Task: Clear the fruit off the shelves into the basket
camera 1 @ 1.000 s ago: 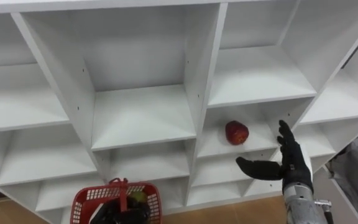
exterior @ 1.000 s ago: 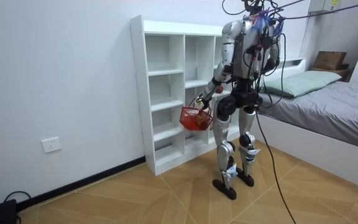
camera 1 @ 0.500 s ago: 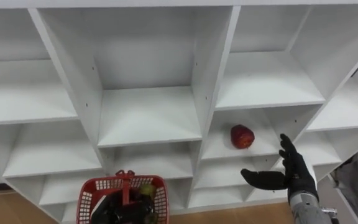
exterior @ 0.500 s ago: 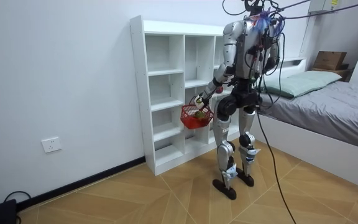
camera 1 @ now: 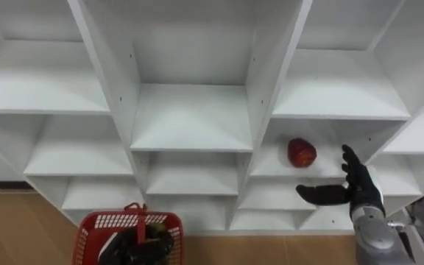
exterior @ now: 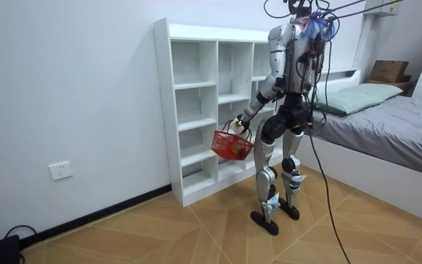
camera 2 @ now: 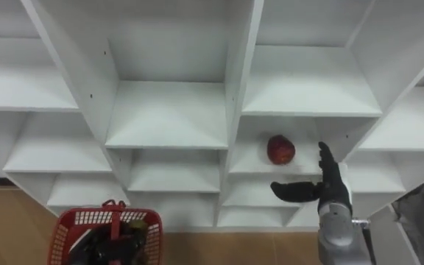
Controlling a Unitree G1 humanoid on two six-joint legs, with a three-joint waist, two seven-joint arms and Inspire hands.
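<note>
Beside the shelved red fruit (camera 1: 302,152), right hand (camera 1: 360,193) spreads open; left hand (exterior: 238,125) grips basket (exterior: 231,147).

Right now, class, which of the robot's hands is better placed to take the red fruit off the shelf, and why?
Right. The right hand is open, just below and right of the red fruit. The left hand is lower down, carrying the red basket.

The robot is silver-grey with black joints and black feet; dark cables hang around its chest (some run upward); its right hand (camera 1: 359,191) is black, the wrist silver
</note>
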